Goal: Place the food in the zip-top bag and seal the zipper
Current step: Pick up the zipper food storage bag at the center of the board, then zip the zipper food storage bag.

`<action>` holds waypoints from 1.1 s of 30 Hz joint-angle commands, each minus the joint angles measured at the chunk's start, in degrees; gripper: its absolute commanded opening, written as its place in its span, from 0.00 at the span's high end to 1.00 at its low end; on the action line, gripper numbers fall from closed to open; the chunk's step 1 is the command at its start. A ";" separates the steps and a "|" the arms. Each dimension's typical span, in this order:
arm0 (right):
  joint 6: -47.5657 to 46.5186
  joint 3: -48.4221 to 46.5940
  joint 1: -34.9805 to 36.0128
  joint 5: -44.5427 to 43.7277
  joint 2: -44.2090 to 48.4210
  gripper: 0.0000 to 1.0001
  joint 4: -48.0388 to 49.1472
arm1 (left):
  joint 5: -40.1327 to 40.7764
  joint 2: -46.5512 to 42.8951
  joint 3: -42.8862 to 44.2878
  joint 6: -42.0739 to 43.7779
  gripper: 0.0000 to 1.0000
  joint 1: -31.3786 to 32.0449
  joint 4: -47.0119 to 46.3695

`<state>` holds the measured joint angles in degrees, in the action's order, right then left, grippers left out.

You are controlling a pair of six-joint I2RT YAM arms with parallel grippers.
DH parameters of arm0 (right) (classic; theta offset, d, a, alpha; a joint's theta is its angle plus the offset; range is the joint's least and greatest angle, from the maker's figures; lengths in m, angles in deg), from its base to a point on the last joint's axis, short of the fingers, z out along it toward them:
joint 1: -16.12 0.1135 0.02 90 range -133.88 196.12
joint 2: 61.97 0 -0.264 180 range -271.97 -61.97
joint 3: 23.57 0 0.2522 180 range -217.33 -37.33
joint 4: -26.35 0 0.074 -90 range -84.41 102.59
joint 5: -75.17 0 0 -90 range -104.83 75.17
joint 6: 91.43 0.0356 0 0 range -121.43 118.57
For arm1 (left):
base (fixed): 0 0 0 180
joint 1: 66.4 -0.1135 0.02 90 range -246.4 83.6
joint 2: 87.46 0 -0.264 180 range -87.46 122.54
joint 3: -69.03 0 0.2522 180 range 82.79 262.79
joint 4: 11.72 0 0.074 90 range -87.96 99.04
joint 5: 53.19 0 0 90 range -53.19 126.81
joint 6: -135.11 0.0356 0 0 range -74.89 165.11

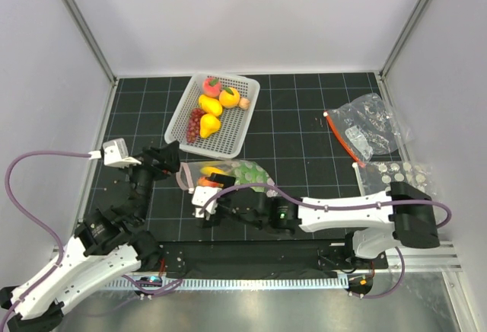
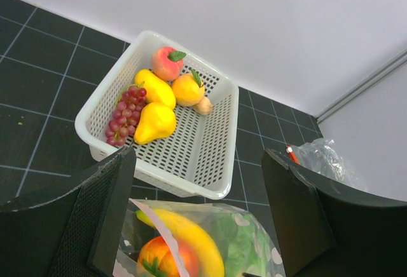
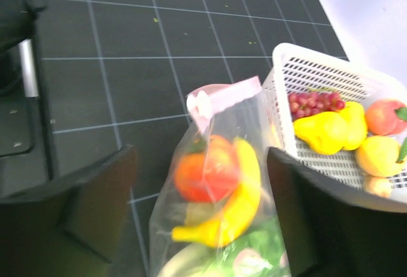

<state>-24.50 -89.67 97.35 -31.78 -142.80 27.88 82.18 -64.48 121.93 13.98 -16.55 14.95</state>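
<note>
The dotted zip-top bag (image 1: 232,175) lies in front of the basket and holds a banana (image 3: 245,201), an orange-red round fruit (image 3: 203,169) and green cabbage (image 2: 245,245). Its pale pink zipper strip (image 3: 224,96) is at the left end; I cannot tell whether it is pressed shut. My left gripper (image 1: 164,156) is open just left of the bag mouth, and the bag shows low between its fingers in the left wrist view (image 2: 210,239). My right gripper (image 1: 208,193) is open, one finger on each side of the bag (image 3: 216,182), not closed on it.
A white basket (image 1: 239,135) behind the bag holds a pink peach (image 1: 211,86), a yellow-orange fruit (image 1: 229,97), two yellow pieces (image 1: 209,125) and dark grapes (image 1: 195,124). An undotted clear bag with an orange-red strip (image 1: 365,128) and spare dotted bags (image 1: 402,170) lie at the right.
</note>
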 commanded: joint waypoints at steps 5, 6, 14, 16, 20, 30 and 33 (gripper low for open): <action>-1.80 -8.48 0.16 -5.37 -7.40 0.65 -0.53 | 0.34 0.31 -0.20 -0.51 0.16 -0.19 -2.80; -1.63 -7.27 0.07 -5.64 -7.23 0.79 1.39 | 0.17 0.40 -0.20 -0.42 0.17 -0.10 -2.80; 9.16 -0.07 -4.40 4.45 6.90 0.99 -2.71 | -17.56 0.93 -3.36 7.14 0.14 -0.19 -12.63; 14.18 1.88 -6.08 8.68 12.01 0.99 -4.65 | -25.04 0.23 -4.41 8.28 0.12 -0.10 -16.24; 19.19 4.34 -10.03 14.39 17.81 0.99 -7.64 | -38.83 -0.22 -6.79 10.21 0.16 -0.10 -22.82; 22.19 8.39 -14.17 23.89 26.17 0.99 -8.69 | -63.46 10.94 -2.67 15.12 0.37 -0.10 -26.27; 22.63 8.74 -14.26 25.30 27.48 0.99 -9.23 | -67.06 13.13 -2.05 16.80 0.45 -0.10 -26.35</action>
<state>-3.60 -80.71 83.36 -10.36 -117.45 18.02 23.40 -52.74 117.10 27.35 -16.60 -8.48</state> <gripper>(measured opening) 0.028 0.565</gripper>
